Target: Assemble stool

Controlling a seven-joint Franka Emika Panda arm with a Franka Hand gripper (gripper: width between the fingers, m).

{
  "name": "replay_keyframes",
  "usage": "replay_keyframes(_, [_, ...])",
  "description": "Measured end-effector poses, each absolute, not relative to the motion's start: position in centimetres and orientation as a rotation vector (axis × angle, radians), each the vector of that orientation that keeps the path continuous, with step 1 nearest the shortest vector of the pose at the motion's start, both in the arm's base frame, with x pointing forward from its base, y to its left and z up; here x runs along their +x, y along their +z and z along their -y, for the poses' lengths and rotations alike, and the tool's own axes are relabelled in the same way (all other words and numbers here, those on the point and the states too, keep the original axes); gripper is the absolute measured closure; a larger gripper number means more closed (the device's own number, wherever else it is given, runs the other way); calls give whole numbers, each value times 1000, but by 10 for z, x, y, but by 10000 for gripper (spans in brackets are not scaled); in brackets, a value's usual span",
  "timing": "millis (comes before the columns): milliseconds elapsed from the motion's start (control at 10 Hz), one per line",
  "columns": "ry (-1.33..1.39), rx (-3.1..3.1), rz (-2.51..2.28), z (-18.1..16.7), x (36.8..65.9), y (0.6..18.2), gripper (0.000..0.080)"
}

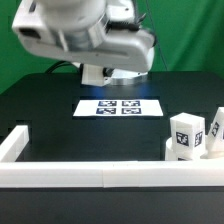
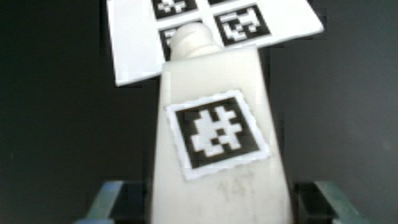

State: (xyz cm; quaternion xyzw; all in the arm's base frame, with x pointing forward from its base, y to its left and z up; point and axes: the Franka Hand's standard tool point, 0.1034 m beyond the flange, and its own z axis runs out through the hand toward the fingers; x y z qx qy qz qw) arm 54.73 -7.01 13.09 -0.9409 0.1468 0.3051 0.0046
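The jaws of my gripper (image 2: 217,200) are closed on one stool leg (image 2: 214,130), tagged face up to the wrist camera, the marker board (image 2: 143,45) beyond its far end. Two fitted legs (image 1: 187,135) stand by the border rail (image 1: 80,177). The seat is under them, and reaching it for this leg's fitting looks like my next move.

The leg (image 2: 210,125) is smooth, matt white plastic.

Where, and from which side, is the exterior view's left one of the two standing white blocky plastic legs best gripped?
Probably its upper part, from straight above. That white blocky leg stands on end with flat faces and a free top; the long white border rail lies in front and the second leg crowds the exterior view's right, so pinch front to back.
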Motion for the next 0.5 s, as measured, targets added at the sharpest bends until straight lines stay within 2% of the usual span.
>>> replay_keyframes(300, [654, -3021, -496, 59, 556, 134, 475])
replay_keyframes(500, [340, -3046, -589, 10, 567, 153, 475])
